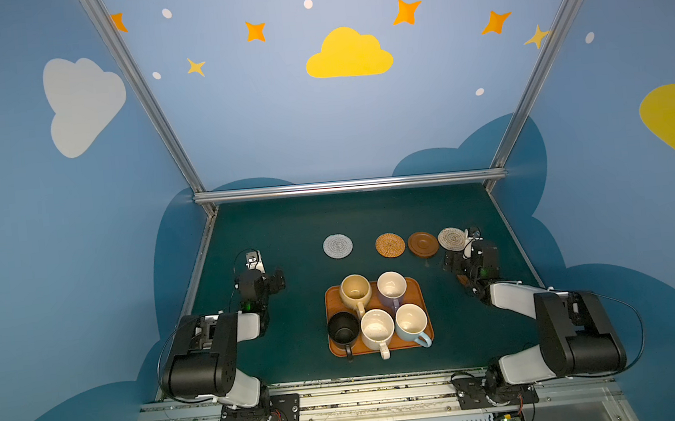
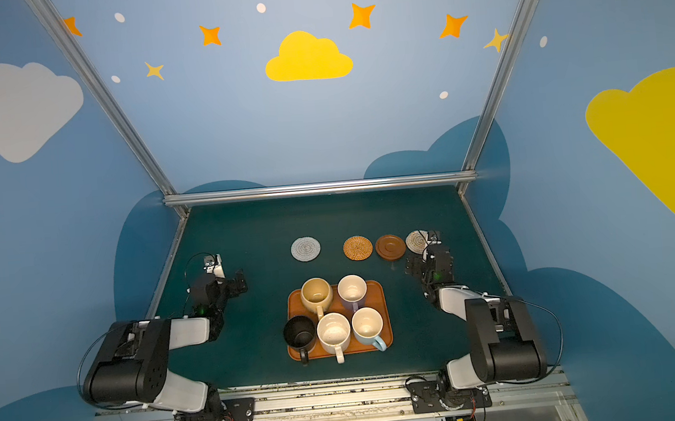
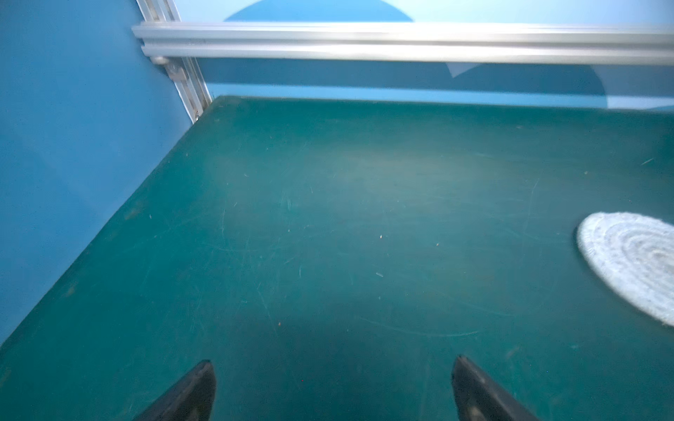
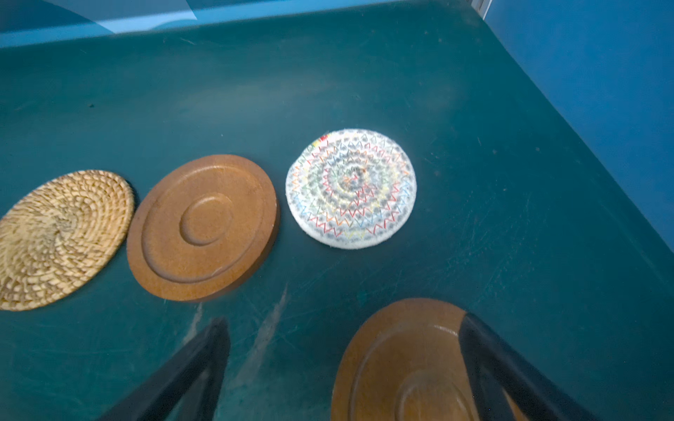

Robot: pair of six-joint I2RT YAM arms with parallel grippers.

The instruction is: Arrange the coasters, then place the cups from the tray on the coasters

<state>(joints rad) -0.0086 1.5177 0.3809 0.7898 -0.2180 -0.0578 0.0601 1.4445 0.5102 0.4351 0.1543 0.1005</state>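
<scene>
Near the middle of the front edge of the dark green bench (image 1: 271,234) sits the flat orange-brown rounded-rectangle tray (image 1: 332,301). All five handled ceramic cups stand upright on it: the black mug (image 1: 342,327), cream-white mug (image 1: 377,329) and light blue mug (image 1: 411,321) in front, with the pale yellow mug (image 1: 355,291) and lavender mug (image 1: 392,303) behind.

Further back, toward the left edge, the left gripper (image 3: 333,361) hangs over bare bench, fingers spread wide, nothing between them. Toward the right edge the right gripper (image 4: 343,322) is also spread and pinches nothing. A smooth brown wooden coaster with a raised rim (image 4: 397,364) lies flat beneath it; one finger crosses above its rim and the other is well clear.

Beyond, a row runs parallel to the back edge: a grey-white woven coaster (image 1: 337,246), a gap, an orange-tan rattan coaster (image 1: 390,245), a second brown wooden coaster (image 1: 423,244) just beside it, then a beige woven coaster with coloured zigzag stitching (image 4: 351,188).

The step in hand looks like arranging, with the stray wooden disc probably meant for that gap. To do it well:
- centre both fingers across the disc
- come down low and take it by opposite rim edges
- lift it clear of the beige coaster before carrying it over
- set it flat, leaving room for mug handles

No brand, label or writing can be read; the stitching is pattern only, and the blue walls (image 1: 278,121) carry painted clouds and stars
</scene>
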